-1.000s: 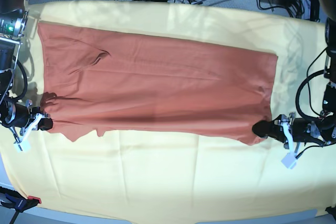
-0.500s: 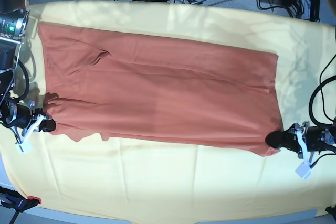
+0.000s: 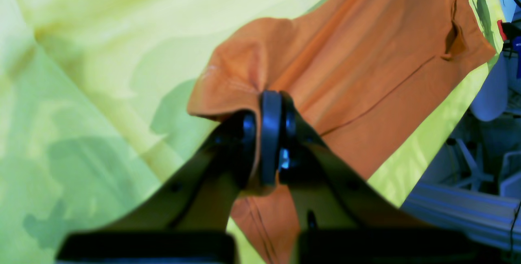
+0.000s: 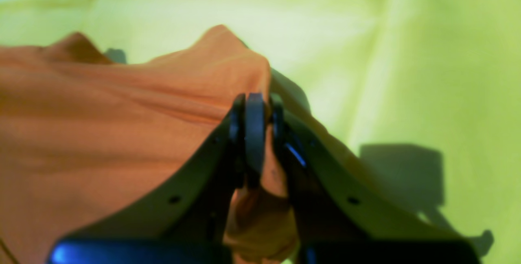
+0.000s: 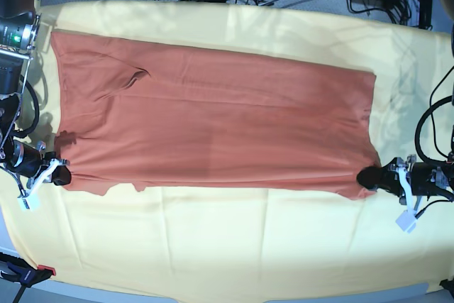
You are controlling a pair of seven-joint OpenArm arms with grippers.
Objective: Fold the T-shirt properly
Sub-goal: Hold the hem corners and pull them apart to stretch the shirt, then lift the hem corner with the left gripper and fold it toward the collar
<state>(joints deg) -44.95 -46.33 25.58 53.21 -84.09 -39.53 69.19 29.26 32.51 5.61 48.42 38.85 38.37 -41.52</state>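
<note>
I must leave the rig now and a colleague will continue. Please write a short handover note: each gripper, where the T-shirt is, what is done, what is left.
Left gripper: shut on the near corner of the T-shirt, on the base view's right.
Right gripper: shut on the near corner at the opposite end.
T-shirt: near edge held up in the air, stretched between the two grippers, far part on the yellow cloth, mostly flat, with one small pucker near the far end on the right arm's side.
Done: the shirt is stretched out as a long, even band, both near corners pinched.
Left: probably bring the held edge over to fold it further, release, and smooth the pucker.
</note>
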